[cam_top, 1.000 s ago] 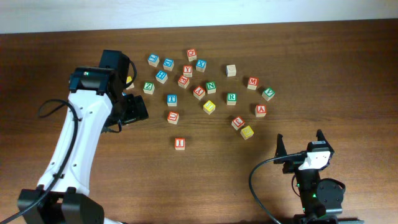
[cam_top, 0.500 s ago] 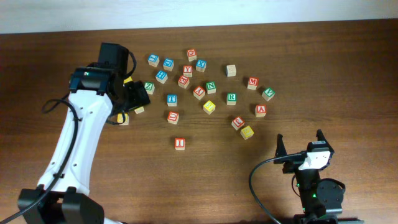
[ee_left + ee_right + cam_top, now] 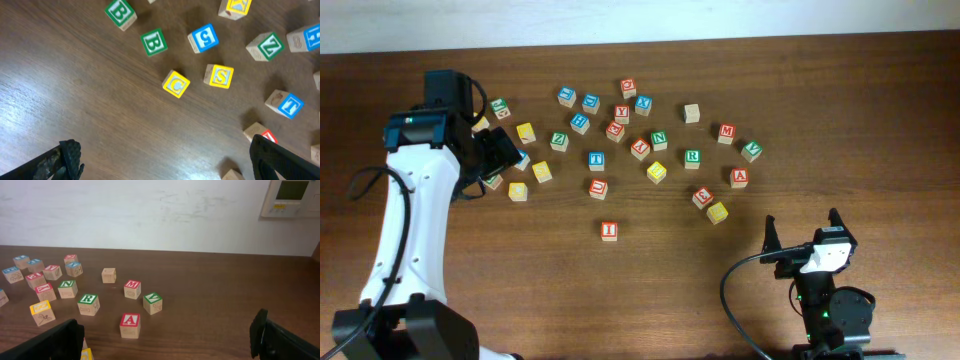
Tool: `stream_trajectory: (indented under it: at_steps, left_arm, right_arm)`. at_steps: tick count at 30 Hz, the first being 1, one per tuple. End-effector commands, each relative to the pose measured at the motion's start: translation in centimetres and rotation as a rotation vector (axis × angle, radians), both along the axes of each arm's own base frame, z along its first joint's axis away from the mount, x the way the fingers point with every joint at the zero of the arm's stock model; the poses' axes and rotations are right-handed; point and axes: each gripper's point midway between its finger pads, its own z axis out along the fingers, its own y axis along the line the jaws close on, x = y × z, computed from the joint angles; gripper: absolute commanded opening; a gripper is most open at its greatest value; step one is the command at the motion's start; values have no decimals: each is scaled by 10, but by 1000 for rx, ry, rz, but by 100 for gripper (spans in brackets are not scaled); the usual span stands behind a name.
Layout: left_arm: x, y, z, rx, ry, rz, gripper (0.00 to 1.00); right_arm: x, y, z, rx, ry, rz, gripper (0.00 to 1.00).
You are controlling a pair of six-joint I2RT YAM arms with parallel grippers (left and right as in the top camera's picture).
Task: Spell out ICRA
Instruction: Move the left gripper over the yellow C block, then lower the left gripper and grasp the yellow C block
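Note:
The red I cube (image 3: 609, 230) lies alone, nearer the front than the others. The yellow C cube (image 3: 518, 190) lies at the left of the scatter and also shows in the left wrist view (image 3: 176, 83), beside a yellow S cube (image 3: 219, 76). The green R cube (image 3: 692, 157) and the red A cube (image 3: 739, 177) lie on the right, and both show in the right wrist view: R (image 3: 88, 304), A (image 3: 130, 325). My left gripper (image 3: 500, 153) hovers open and empty high above the table. My right gripper (image 3: 802, 232) rests open and empty at the front right (image 3: 167, 340).
Many other letter cubes are scattered across the back middle, among them a green Z (image 3: 559, 140), a blue T (image 3: 596, 159), a red U (image 3: 598, 187), a green B (image 3: 500, 107) and a red M (image 3: 726, 132). The table's far edge (image 3: 720, 38) meets a white wall.
My left arm has swung left and toward the back, uncovering several cubes at the left, including the yellow C. The right arm has not moved.

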Motion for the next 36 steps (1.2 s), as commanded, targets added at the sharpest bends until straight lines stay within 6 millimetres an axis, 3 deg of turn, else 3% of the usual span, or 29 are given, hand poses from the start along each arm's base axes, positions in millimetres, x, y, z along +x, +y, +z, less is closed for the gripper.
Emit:
stream_trajectory:
  at_steps: [1, 8, 13, 14, 16, 17, 22, 27, 36]
  left_arm:
    - [-6, -16, -12, -49, 42, -31, 99]
    - [-22, -36, -52, -48, 116, -114, 99]
    - [1, -37, -53, -5, 38, -275, 96]
    - [7, -38, -56, 2, 17, -292, 92]
    - [13, -38, -64, 5, -6, -292, 64]
    - [14, -38, -67, 5, -4, -292, 62]
    - [13, -37, -79, 32, 41, -397, 73]
    - [15, -34, -116, 49, 135, -482, 71]
    - [24, -33, -142, 62, 160, -537, 73]
  right_arm:
    - [0, -2, -3, 3, 5, -9, 98]
    - [0, -2, -3, 3, 5, -10, 98]
    - [0, -2, -3, 3, 5, -9, 98]
    - [0, -2, -3, 3, 5, -10, 98]
    - [0, -2, -3, 3, 5, -10, 98]
    - [0, -2, -3, 3, 5, -10, 98]
    - [0, -2, -3, 3, 5, -10, 98]
    - [0, -2, -3, 3, 5, -10, 98]
    - [0, -2, -3, 3, 5, -10, 98]
